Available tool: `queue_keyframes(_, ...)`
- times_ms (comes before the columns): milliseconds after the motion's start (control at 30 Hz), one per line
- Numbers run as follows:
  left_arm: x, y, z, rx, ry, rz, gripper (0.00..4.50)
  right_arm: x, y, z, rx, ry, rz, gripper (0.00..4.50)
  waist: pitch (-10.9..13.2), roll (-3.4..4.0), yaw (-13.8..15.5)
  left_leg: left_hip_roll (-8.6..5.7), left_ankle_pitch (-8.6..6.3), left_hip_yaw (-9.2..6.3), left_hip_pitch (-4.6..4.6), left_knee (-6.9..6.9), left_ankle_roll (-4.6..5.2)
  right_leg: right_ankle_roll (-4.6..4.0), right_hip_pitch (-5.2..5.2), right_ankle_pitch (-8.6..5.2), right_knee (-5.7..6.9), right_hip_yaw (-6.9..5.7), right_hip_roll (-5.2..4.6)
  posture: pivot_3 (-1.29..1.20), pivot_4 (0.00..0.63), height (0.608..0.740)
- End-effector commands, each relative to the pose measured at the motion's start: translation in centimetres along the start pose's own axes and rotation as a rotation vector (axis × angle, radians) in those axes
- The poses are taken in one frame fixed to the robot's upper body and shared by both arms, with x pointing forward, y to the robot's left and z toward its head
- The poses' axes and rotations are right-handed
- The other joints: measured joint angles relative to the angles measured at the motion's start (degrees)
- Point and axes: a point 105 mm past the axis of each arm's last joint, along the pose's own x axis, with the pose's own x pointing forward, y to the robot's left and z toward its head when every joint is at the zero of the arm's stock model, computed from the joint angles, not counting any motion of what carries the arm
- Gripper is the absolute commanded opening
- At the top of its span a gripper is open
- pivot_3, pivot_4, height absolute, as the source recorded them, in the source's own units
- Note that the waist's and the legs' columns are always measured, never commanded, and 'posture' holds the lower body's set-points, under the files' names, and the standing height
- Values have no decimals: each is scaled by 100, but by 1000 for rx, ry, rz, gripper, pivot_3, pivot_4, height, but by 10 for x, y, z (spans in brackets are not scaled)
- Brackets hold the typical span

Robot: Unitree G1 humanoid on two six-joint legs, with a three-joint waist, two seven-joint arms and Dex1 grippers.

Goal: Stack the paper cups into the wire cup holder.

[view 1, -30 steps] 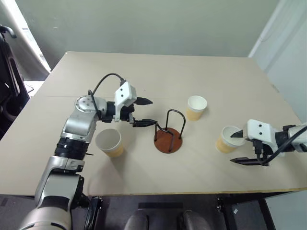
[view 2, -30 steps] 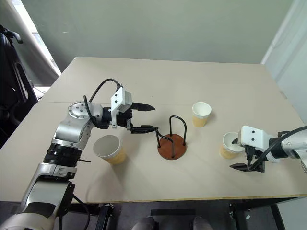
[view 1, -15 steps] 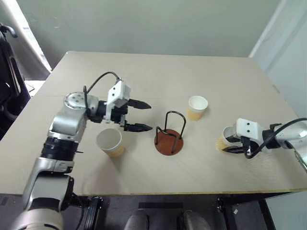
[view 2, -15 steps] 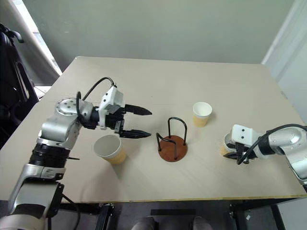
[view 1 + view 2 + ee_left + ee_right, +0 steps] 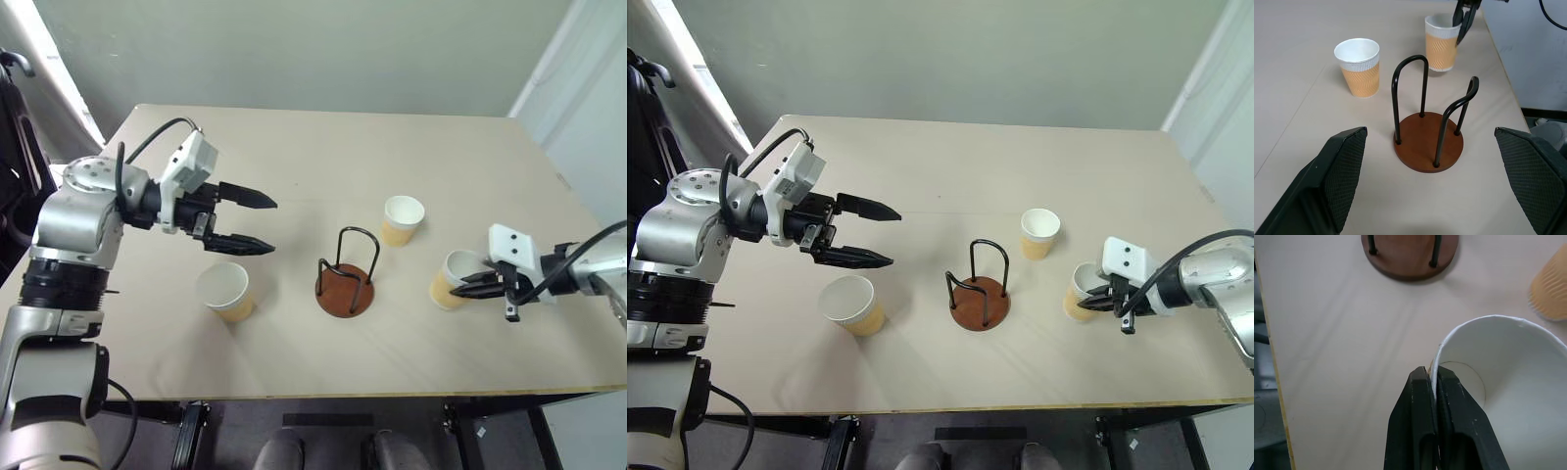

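Pinching the white rolled rim of a tan, tapered paper cup (image 5: 449, 281) at the table's right side: the right gripper (image 5: 472, 284), its two black fingers (image 5: 1420, 431) pressed together with one inside the wall and one outside, plainly seen in the right wrist view. Nearly upright in that grip, the cup, its lower edge at or just above the beige table top (image 5: 323, 157); cannot tell which. Standing near the table's middle, just left of that cup and apart from it: a wire cup holder (image 5: 345, 276), round reddish-brown wooden base with thin black wire loops rising upright, nothing inside. Resting upright beyond the holder and a little right: a second tan paper cup with white interior (image 5: 401, 219), touched by nothing. Sitting upright left of the holder, nearer the front edge: a third such cup (image 5: 224, 291), also untouched. Hovering above the table behind and over that third cup: the left gripper (image 5: 257, 222), jaws spread wide and gripping nothing, black fingers pointing across toward the holder. Framed between those spread fingers in the left wrist view: the holder, with two cups beyond.
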Motion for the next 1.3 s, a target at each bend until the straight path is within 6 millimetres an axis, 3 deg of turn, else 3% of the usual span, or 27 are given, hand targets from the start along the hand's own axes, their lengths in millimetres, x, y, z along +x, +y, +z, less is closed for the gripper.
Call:
queue_keyframes(33,-2,-9,10,45,-8,-48,4500,-25,-5,35,-83,-64,-43,32,0,0,-11,0,0,1,0,-2,0,0,-1,0,0,1,0,0,150,740)
queue_keyframes(200,1,-10,6,43,4,-60,4500,-39,-6,77,-140,-156,-47,32,1,1,-36,1,0,1,0,-6,0,-2,-6,-1,-1,3,3,0,150,740)
queue_keyframes(267,4,-8,6,45,9,-64,4500,-42,-3,111,-180,-263,-38,32,1,2,-42,1,0,0,0,-7,0,-2,-5,-1,-1,2,3,0,150,740)
queue_keyframes(333,6,-7,6,49,15,-71,4500,-40,3,133,-215,-321,-10,32,3,7,-64,-2,0,5,-1,-7,0,-2,-13,-1,2,9,2,0,150,740)
queue_keyframes(400,8,-6,6,51,19,-77,4500,-34,7,143,-228,-340,14,32,2,5,-67,4,0,1,0,-9,1,-6,-15,-4,1,6,6,0,150,740)
queue_keyframes(567,12,-3,6,58,20,-87,4500,-19,6,155,-260,-354,41,32,2,5,-60,-1,0,-6,-6,-12,1,-10,-21,-6,-2,1,-1,0,150,740)
queue_keyframes(1300,9,-4,4,52,22,-79,4500,28,25,156,-288,-364,188,32,2,5,-81,0,0,-6,-11,-21,0,-11,-29,-6,-3,0,-2,0,150,740)
